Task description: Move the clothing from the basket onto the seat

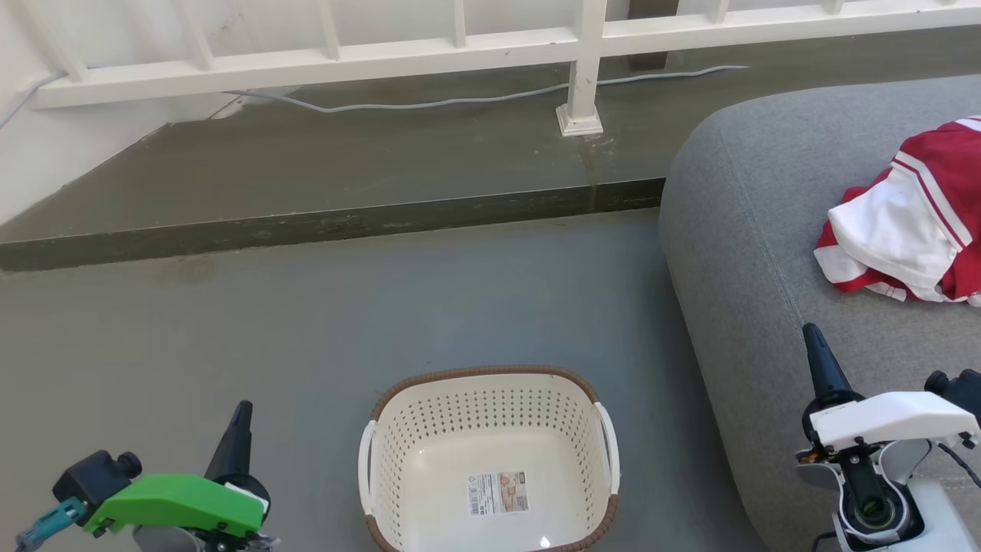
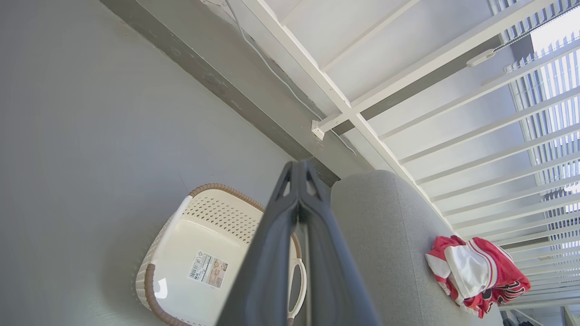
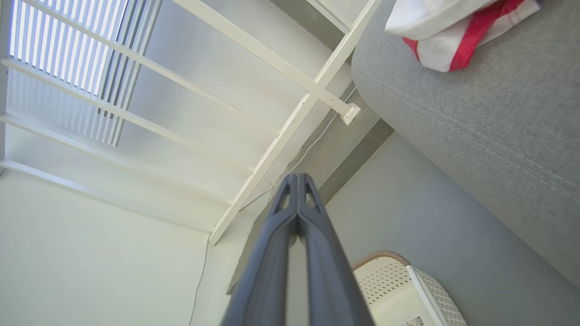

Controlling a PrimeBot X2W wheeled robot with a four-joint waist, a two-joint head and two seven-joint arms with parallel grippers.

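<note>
1. Clothing (image 1: 912, 222) heaped on seat (image 1: 751, 253), far right.
2. Basket (image 1: 483, 371) on floor (image 1: 230, 330), near centre, left of seat.
3. Left gripper (image 1: 242, 411) closed on nothing, near left; right gripper (image 1: 812, 337) likewise, near right.

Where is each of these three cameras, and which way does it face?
Head view: on the head, facing forward and down at the floor, basket, seat and clothing; left fingers at lower left, right fingers at lower right.
Left wrist view: on the left wrist, looking along its shut fingers, past the basket and seat toward the railing.
Right wrist view: on the right wrist, looking along its shut fingers toward the railing, seat at right.
Shared: all three show the basket, seat and clothing on it.
</note>
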